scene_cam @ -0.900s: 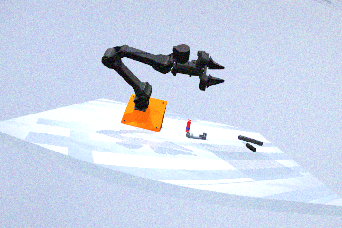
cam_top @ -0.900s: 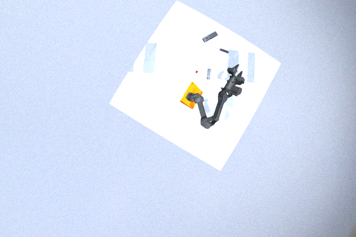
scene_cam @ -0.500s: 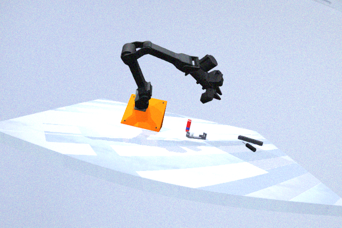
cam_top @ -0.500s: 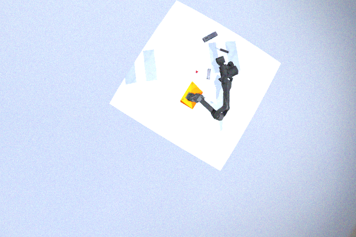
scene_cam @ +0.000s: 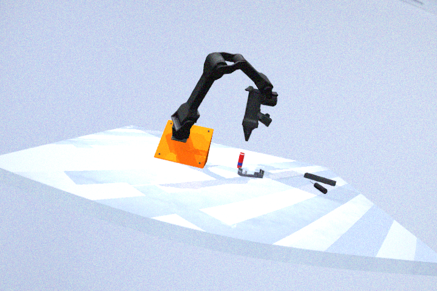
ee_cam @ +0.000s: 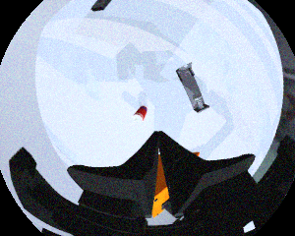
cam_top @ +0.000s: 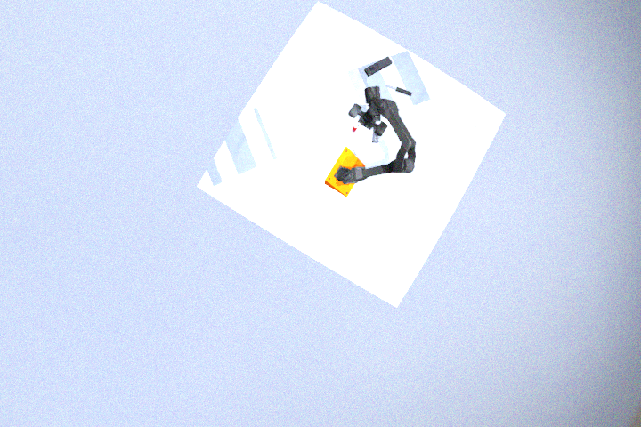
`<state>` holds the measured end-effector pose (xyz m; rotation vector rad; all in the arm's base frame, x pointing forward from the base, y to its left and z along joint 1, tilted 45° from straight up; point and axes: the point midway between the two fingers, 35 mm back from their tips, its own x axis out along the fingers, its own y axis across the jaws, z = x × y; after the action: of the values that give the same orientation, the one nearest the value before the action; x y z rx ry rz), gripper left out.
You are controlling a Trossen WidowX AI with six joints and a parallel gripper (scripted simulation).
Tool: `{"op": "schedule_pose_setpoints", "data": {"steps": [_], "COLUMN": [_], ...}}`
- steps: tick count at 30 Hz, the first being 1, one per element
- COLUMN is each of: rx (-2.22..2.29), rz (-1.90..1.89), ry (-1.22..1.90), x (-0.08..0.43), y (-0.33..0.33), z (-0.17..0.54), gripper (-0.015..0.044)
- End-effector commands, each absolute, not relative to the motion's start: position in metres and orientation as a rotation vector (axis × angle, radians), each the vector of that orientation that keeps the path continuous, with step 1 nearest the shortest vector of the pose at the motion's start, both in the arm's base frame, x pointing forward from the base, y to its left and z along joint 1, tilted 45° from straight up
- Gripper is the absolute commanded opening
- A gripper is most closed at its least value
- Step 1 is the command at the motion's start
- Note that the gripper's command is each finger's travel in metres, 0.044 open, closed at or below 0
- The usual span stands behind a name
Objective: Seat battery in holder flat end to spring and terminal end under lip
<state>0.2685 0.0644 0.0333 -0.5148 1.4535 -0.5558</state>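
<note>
The red battery (cam_top: 353, 129) (scene_cam: 240, 159) (ee_cam: 141, 113) stands upright on the table, with a blue band low on its side. The grey holder (cam_top: 376, 136) (scene_cam: 250, 174) (ee_cam: 191, 88) lies on the table beside it, apart from it in the wrist view; nothing is seen in it. My gripper (scene_cam: 247, 139) (ee_cam: 158, 134) is shut and empty, pointing down, and hangs well above the battery and the holder. In the top view the hand covers the space just behind the holder. The holder's spring and lip are too small to tell apart.
The arm stands on an orange base plate (cam_top: 337, 184) (scene_cam: 162, 147). A dark bar (cam_top: 378, 66) (scene_cam: 320, 179) and a dark-handled tool (cam_top: 403, 92) (scene_cam: 320, 188) lie on the table (cam_top: 306, 100) (scene_cam: 178, 212) beyond the holder, away from the base.
</note>
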Motion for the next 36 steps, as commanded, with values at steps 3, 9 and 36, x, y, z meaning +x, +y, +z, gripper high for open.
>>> {"op": "schedule_pose_setpoints", "data": {"steps": [3, 9, 36], "rx": [-0.598, -0.597, -0.597], "rz": [-0.601, -0.599, -0.6], "ry": [1.469, 1.468, 1.467], "x": [0.264, 0.268, 0.268], "y": [0.064, 0.036, 0.03], "z": [0.034, 0.003, -0.044], "gripper": [0.0, 0.0, 0.0]}}
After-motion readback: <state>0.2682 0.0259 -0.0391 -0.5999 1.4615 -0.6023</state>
